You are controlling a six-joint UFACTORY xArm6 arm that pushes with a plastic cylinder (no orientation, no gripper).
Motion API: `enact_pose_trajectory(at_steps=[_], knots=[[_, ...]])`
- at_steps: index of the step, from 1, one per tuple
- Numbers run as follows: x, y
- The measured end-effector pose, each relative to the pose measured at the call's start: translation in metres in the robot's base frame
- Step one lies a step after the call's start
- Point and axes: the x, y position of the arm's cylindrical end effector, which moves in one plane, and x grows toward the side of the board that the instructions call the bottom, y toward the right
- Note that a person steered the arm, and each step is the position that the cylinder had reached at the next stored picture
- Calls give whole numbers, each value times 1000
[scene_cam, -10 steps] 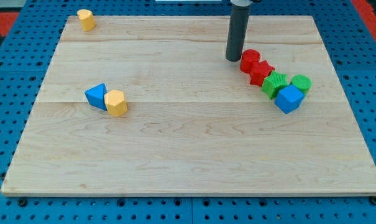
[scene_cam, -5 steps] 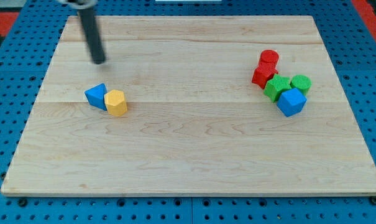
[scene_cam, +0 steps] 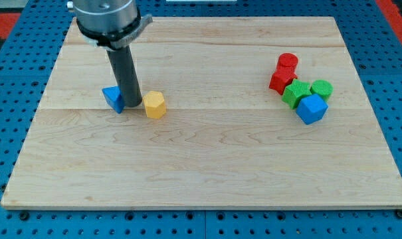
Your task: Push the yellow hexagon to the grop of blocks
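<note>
The yellow hexagon (scene_cam: 154, 105) is now being displaced rightward, away from the blue block (scene_cam: 113, 99). My tip (scene_cam: 133, 106) is being held between them; no jaws are fitted.

Wooden board (scene_cam: 207, 166) beneath my tip (scene_cam: 133, 106), carrying a blue block (scene_cam: 113, 99), yellow hexagon (scene_cam: 155, 105), and at the view's right a cluster: two red (scene_cam: 283, 73), two green (scene_cam: 307, 90), one blue cube (scene_cam: 311, 109).
</note>
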Motion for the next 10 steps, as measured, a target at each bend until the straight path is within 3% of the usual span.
enact_pose_trajectory(at_steps=[2,4,5,7,8,10], knots=[[53,44],[8,141],[3,112],[-2,178],[10,141],[-41,146]])
